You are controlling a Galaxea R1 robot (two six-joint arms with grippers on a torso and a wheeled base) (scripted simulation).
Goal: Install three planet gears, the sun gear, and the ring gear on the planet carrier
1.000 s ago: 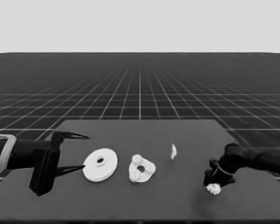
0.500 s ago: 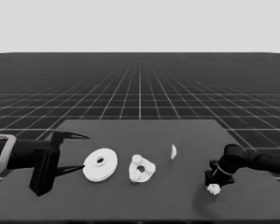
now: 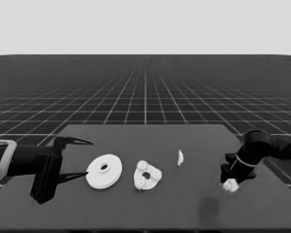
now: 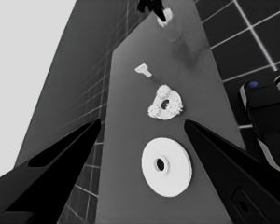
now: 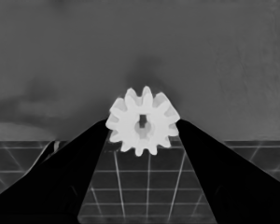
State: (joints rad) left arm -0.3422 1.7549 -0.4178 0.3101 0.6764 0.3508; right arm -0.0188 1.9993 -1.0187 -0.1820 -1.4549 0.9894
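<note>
Table [image 3: 150,208], head view. Larger round part [image 3: 104,171] lies flat at about 8 o'clock from table centre, not yet installed; it goes on last.

Smaller round part [image 3: 147,175] sits just right of it, near centre. It carries what look like three small gears [image 4: 165,103] on its face; I cannot count them for certain.

Thin white piece [image 3: 180,157] lies apart, at 2 o'clock from the smaller part.

My left gripper [image 3: 82,159] waits at the table's 9 o'clock end, fingers spread, holding nothing.

My right gripper [image 3: 229,182] is raised at the 4 o'clock end, fingers pressed against the last gear [image 5: 143,121].

Judgement: this gear and then the larger part remain.
</note>
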